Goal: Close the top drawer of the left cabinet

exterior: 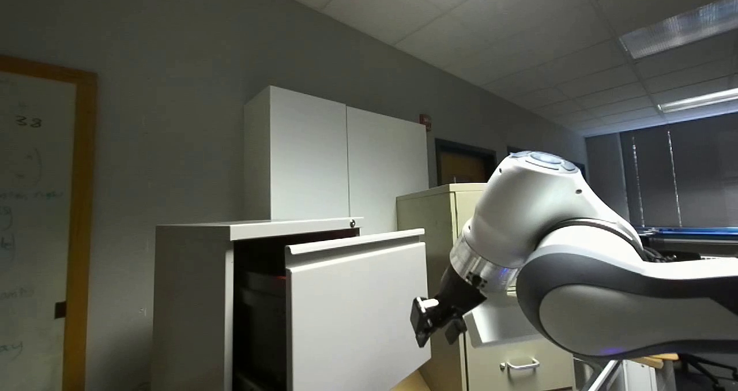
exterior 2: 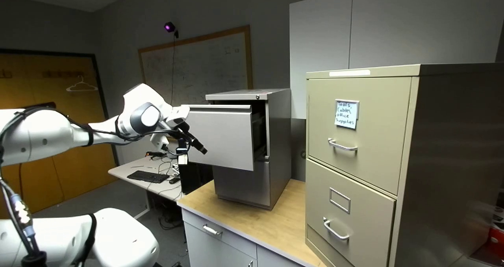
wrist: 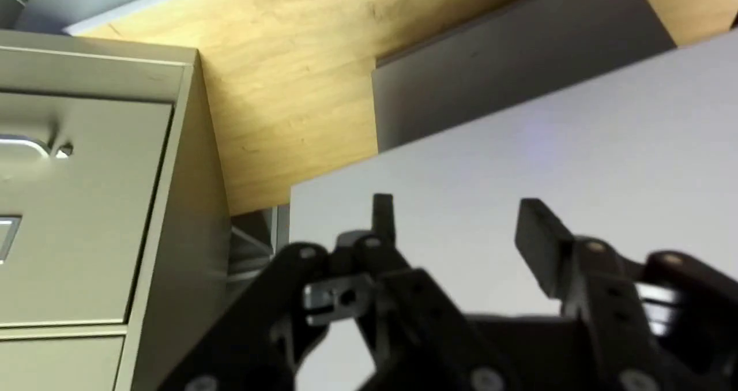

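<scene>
The top drawer is pulled out of the left cabinet, its plain light front [exterior: 357, 316] standing well ahead of the body, with dark interior behind it. It also shows in an exterior view [exterior 2: 220, 137] and fills much of the wrist view [wrist: 576, 149]. The left cabinet [exterior: 190, 299] is a boxy grey-white unit on a wooden counter; its side [exterior 2: 279, 152] and lower front [wrist: 507, 68] also show. My gripper [exterior: 439, 329] is open and empty in front of the drawer front [exterior 2: 191, 152]. In the wrist view its fingers [wrist: 458, 229] are spread; I cannot tell whether they touch the panel.
A beige filing cabinet [exterior 2: 354, 141] with metal handles stands beside the left cabinet on the wooden counter [exterior 2: 252, 196]. A white two-door cupboard [exterior: 346, 160] is behind them. A desk with a keyboard [exterior 2: 147, 176] is beyond the arm.
</scene>
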`<action>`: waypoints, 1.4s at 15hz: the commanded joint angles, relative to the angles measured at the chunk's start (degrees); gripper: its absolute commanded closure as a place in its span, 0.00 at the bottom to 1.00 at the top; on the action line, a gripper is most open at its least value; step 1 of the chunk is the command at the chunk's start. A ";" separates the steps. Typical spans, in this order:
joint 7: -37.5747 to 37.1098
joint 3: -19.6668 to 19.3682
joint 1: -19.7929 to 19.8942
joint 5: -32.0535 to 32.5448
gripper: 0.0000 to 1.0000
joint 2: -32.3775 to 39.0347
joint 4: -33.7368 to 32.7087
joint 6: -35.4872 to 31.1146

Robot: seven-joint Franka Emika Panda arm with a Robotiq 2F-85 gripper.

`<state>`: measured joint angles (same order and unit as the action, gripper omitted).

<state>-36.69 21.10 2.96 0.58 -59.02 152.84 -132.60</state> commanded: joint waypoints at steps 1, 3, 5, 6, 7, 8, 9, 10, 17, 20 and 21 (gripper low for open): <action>-1.84 -1.16 4.20 0.34 0.71 -1.66 -0.30 -8.85; -2.41 -1.72 6.63 -0.70 0.87 -1.33 -0.39 -15.38; -3.04 -2.26 8.47 -2.19 1.00 -0.29 -0.48 -22.42; -3.26 -2.60 8.79 -3.22 1.00 0.15 -0.50 -25.81; -3.40 -2.77 9.16 -4.41 1.00 0.64 -0.43 -29.40; -3.20 -3.22 8.92 -5.96 1.00 1.63 -0.54 -33.02; -2.76 -3.61 8.54 -7.46 1.00 2.62 -0.71 -35.97; -2.20 -4.20 7.75 -9.05 1.00 4.17 -1.16 -38.64; -0.17 -8.92 -0.22 -16.70 1.00 15.41 -3.82 -47.79; 0.40 -11.56 -3.90 -18.35 1.00 19.76 -5.94 -48.52; 0.54 -12.27 -4.89 -18.70 1.00 20.72 -6.69 -48.55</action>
<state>-38.08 11.18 1.59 -15.81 -43.68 150.19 -180.58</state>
